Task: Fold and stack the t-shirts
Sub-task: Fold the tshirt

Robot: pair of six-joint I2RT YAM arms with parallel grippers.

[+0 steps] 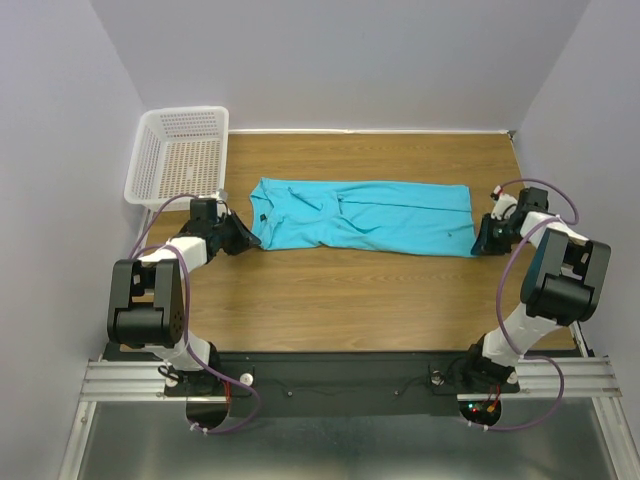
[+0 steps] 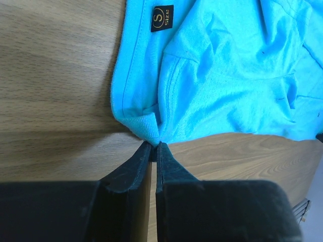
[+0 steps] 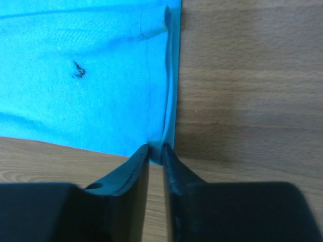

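The turquoise t-shirt [image 1: 365, 215] lies folded lengthwise into a long strip across the middle of the wooden table, neck end to the left. My left gripper [image 1: 250, 240] is shut on its near left corner; in the left wrist view the jaws [image 2: 154, 146] pinch a ribbed collar fold of the shirt [image 2: 222, 75], with the dark "S size" label [image 2: 162, 18] above. My right gripper [image 1: 476, 243] is shut on the near right corner; in the right wrist view the jaws [image 3: 156, 151] pinch the hem edge of the shirt [image 3: 91, 75].
A white mesh basket [image 1: 180, 152] stands at the back left corner, just behind my left arm. Grey walls close in the table on the left, back and right. Bare wood [image 1: 350, 300] lies between the shirt and the arm bases.
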